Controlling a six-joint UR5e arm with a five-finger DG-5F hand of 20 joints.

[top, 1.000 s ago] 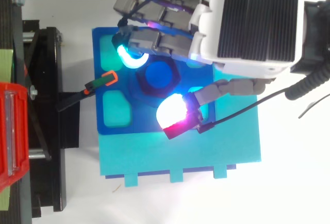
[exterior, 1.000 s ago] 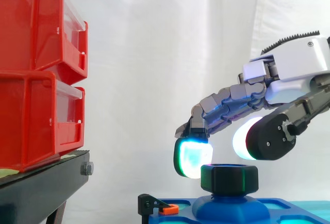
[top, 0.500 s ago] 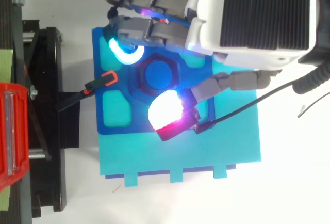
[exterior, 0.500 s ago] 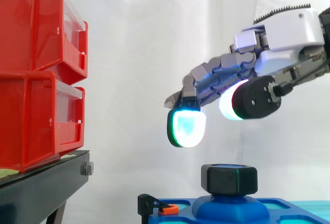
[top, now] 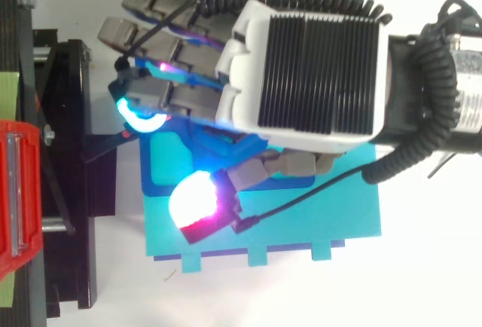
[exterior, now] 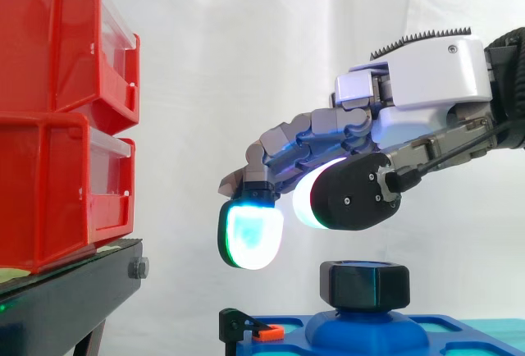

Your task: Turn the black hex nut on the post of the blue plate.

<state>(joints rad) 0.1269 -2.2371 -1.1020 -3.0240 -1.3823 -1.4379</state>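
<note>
My hand point(exterior: 426, 102) hovers above the blue plate point(exterior: 459, 327), and my fingers point(exterior: 303, 139) are loosely curved with nothing between them and the thumb point(exterior: 353, 196). The grasp is empty.

The black hex nut point(exterior: 364, 285) sits on its post, which rises from a rounded boss in the middle of the plate. In the side view the nut stands free, with a clear gap of air above it. The thumb's glowing pad hangs off to the front-left of the nut without touching it. The foremost fingertip pad point(exterior: 250, 237) is off to the side nearer the red bins point(exterior: 57, 118), with its lower edge about level with the nut's top. From above, the back of my hand point(top: 316, 78) covers the post, and a corner of the plate point(top: 147, 188) shows beneath my fingertips.

I judge this to be the reach-in stage, with the nut not yet gripped. My fingers look set too far toward the bins to close on it from here. The next move needs the hand drawn away from the bins until the nut lies between thumb and fingers. Then I lower until the pads face the nut's flats and close firmly on opposite sides. Only after that should the wrist turn, centred on the post so the pads do not slide off the corners.
</note>
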